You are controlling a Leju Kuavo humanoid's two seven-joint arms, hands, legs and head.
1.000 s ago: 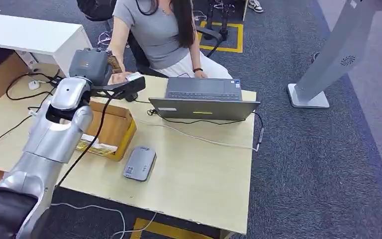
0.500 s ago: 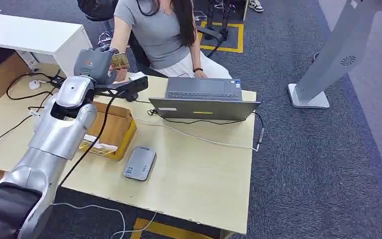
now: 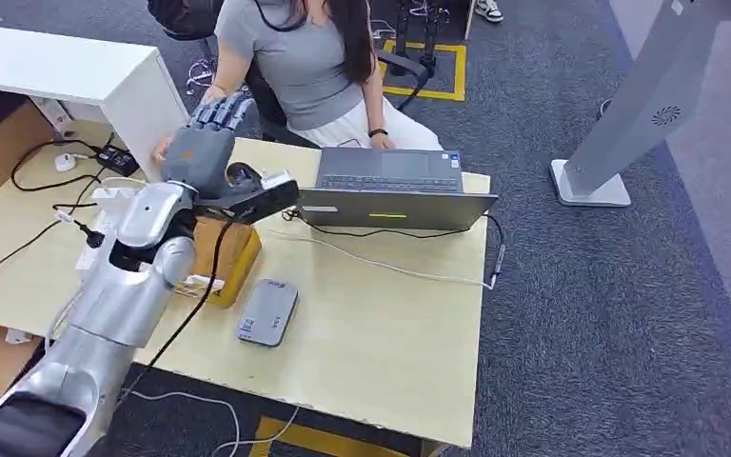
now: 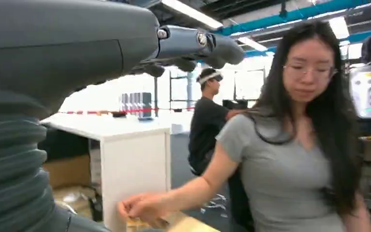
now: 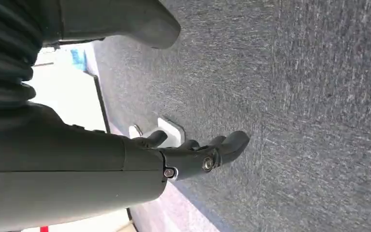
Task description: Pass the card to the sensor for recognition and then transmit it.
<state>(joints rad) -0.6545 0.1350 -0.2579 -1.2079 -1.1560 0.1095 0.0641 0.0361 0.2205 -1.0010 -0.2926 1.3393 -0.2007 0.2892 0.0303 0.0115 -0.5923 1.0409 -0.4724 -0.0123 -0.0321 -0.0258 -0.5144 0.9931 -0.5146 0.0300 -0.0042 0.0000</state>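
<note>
Left hand (image 3: 207, 143) is raised above the far left edge of the desk (image 3: 381, 333), fingers (image 3: 224, 109) extended and apart, holding nothing; the left wrist view confirms the fingers (image 4: 198, 43) straight and empty. The card (image 4: 142, 223) appears as a yellowish sliver pinched in the hand (image 4: 137, 209) of the person (image 3: 295, 57) seated behind the desk, low at the desk's edge beside the white cabinet (image 3: 76, 76); its face cannot be read. The grey sensor (image 3: 267, 312) lies flat on the desk, just beside the cardboard box (image 3: 233, 249) and nearer than the open laptop (image 3: 390, 190). Right hand (image 5: 193, 154) hangs over grey carpet (image 5: 319, 96), fingers extended and open, gripping nothing.
</note>
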